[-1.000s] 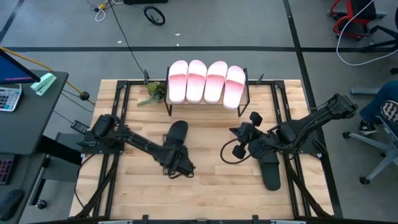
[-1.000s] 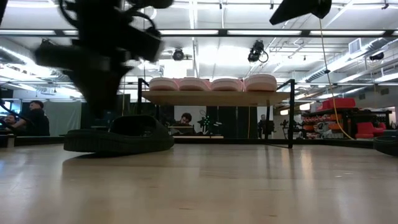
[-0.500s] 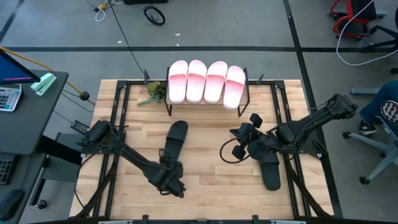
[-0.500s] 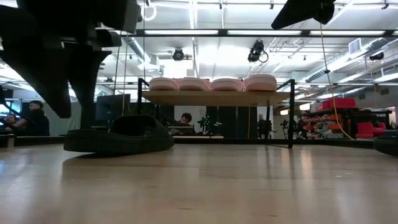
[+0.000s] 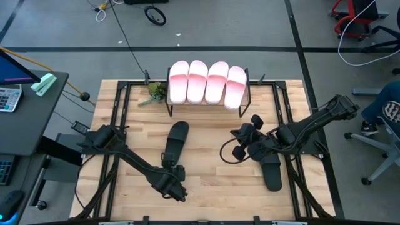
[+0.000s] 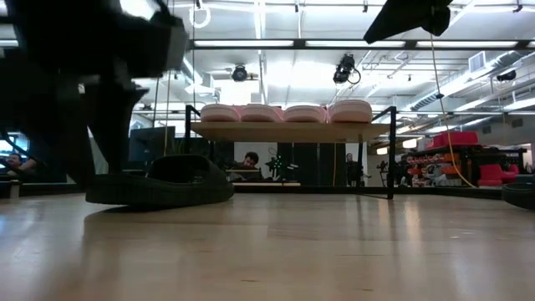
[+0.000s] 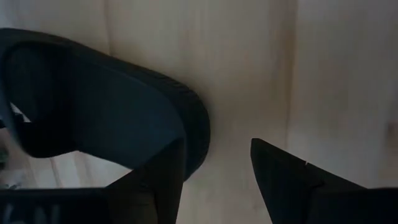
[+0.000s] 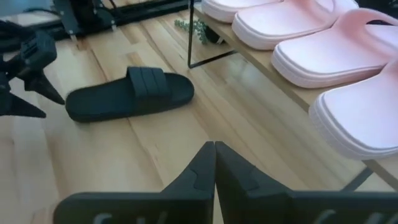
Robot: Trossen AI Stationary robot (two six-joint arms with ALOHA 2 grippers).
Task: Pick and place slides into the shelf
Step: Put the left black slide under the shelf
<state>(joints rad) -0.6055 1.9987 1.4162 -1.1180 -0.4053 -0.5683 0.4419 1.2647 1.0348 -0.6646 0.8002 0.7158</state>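
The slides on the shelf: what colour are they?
Pale pink, all four slides on the shelf; the high view shows this best.

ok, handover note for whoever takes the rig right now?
Left gripper: open, empty, low at the heel end of the black slide sandal lying mid-table.
Right gripper: fingers shut, empty, hovering right of centre.
Done: four pale pink slide sandals side by side on the wooden-topped black-frame shelf.
Left: that black sandal, plus the second black slide sandal under the right arm; neither is held.
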